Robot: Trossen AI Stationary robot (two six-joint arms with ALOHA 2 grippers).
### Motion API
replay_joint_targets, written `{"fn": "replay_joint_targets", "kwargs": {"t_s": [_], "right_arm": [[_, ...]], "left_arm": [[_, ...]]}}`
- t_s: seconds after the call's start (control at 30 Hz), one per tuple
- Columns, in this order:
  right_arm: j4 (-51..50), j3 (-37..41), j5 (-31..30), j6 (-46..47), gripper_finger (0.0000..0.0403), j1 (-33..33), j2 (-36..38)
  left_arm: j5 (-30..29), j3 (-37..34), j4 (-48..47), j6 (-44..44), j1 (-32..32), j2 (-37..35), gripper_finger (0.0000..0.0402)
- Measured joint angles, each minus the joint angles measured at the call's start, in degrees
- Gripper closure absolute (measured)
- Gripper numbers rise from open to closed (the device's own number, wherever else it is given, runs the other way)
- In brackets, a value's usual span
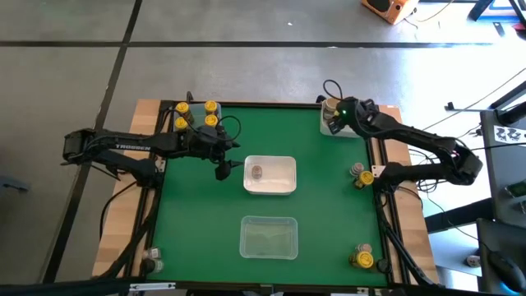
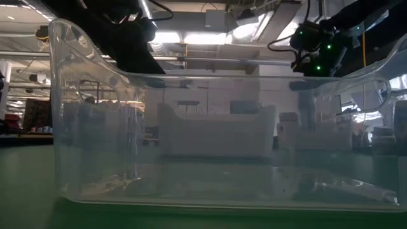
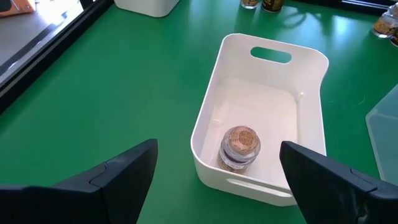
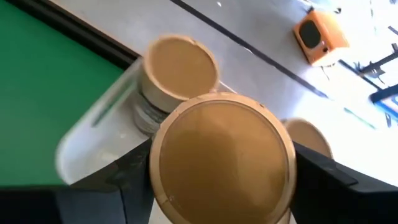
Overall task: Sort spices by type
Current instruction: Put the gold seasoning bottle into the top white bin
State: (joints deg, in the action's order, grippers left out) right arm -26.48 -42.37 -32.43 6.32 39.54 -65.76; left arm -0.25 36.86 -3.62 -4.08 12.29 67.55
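While one jar sits sorted, both arms reach over the far half of the green mat (image 1: 197,205).

Nearest stands a clear bin (image 1: 268,237), with a yellow-lidded jar and a grey-brown-lidded one at the near right corner. Beyond it, a white bin (image 3: 267,99) holds one grey-brown-lidded jar (image 3: 239,148). Just left of that bin hovers the left gripper (image 3: 217,174), jaws spread wide and holding nothing. Farther left, four yellow jars (image 1: 196,114) cluster. At the far right corner, the right gripper (image 4: 221,180) pinches a tan-lidded jar (image 4: 222,158) between its fingers, another tan jar (image 4: 179,65) just beyond.
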Motion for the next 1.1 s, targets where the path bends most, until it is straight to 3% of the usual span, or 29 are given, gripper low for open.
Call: {"fn": "replay_joint_targets", "kwargs": {"t_s": [0.43, 0.8, 1.1], "right_arm": [[11.0, 6.0, 1.5, -0.5, 0.0123, 3.0, -0.1], [14.2, 8.0, 1.6, -0.6, 0.0121, 3.0, -3.1], [16.4, 8.0, 0.2, -1.3, 0.0087, 3.0, -5.1]], "left_arm": [[0.0, 0.0, 0.0, 0.3, 0.0, 0.0, 0.0066], [0.0, 0.0, 0.0, 0.2, 0.0, 0.0, 0.0066], [0.0, 0.0, 0.0, 0.1, 0.0, 0.0, 0.0066]]}}
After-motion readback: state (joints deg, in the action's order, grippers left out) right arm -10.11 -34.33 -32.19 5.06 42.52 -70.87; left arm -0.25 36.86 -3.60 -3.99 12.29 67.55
